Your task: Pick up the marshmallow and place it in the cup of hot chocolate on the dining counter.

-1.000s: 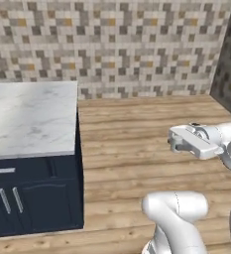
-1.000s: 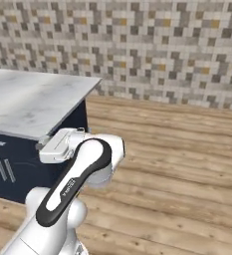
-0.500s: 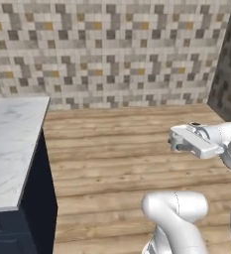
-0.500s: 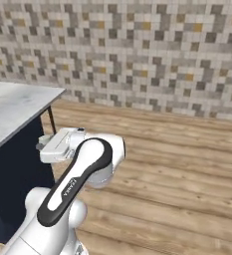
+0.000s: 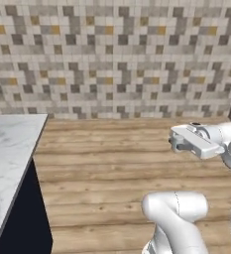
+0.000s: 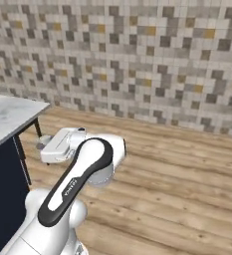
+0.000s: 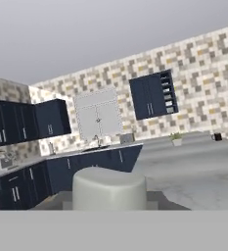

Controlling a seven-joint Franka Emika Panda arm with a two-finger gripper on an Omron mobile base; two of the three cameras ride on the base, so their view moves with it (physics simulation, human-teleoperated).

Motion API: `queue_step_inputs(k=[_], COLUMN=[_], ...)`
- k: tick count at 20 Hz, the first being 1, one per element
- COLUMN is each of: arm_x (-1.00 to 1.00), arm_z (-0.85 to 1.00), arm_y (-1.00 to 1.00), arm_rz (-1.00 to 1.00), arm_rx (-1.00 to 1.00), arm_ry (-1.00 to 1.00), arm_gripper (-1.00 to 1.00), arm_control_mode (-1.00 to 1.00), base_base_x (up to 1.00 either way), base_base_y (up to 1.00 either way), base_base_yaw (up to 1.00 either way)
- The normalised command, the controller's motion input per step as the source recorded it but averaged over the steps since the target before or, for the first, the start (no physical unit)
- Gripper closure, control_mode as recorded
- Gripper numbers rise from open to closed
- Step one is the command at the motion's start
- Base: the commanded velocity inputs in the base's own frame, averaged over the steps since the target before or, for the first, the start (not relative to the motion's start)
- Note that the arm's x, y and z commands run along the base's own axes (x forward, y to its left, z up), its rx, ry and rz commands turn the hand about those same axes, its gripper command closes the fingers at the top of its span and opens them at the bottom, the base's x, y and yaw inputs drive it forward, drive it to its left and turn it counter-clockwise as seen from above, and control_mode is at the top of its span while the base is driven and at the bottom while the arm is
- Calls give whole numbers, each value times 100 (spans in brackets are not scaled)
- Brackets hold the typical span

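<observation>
The marshmallow [image 7: 109, 188] looms as a pale, rounded lump right at the bottom of the hand view, just where the fingers would meet, so I judge it to be pinched in the gripper [image 5: 175, 144], whose jaws are drawn in close on it; from the base cameras the hand itself shows large and plain. It looks soft, very light and easily squashed, with a dry matt skin that should not slip, so a gentle hold across its flat sides, near the middle of its height, is all it needs, and a hard squeeze would only deform it or make it stick to a pad on release. The cup of hot chocolate [image 7: 217, 137] is a tiny dark shape far off on the dining counter [image 7: 198, 171], with a small potted plant [image 7: 176, 139] some way beside it; cup and marshmallow are well apart, so the carry looks far from done. The counter is a broad, smooth white marble slab with grey veins on a dark navy base, and a corner of it shows at the left of both base views [image 5: 8, 149]. The arm is held out over a floor [image 5: 112, 163] of warm wooden planks, in front of a wall [image 5: 112, 59] of small beige, grey and ochre mosaic tiles, and navy cabinets [image 7: 47, 171] line the far side of the room in the hand view
</observation>
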Motion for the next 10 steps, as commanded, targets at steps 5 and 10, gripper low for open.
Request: queue_step_inputs(k=[5, 10], arm_x=[0, 0], arm_z=[0, 0], arm_y=[0, 0], arm_rz=[0, 0], arm_rx=[0, 0], arm_ry=[0, 0], arm_gripper=[100, 100], arm_control_mode=[100, 100], base_base_x=[100, 100], base_base_y=[-62, -71], base_base_yaw=[33, 32])
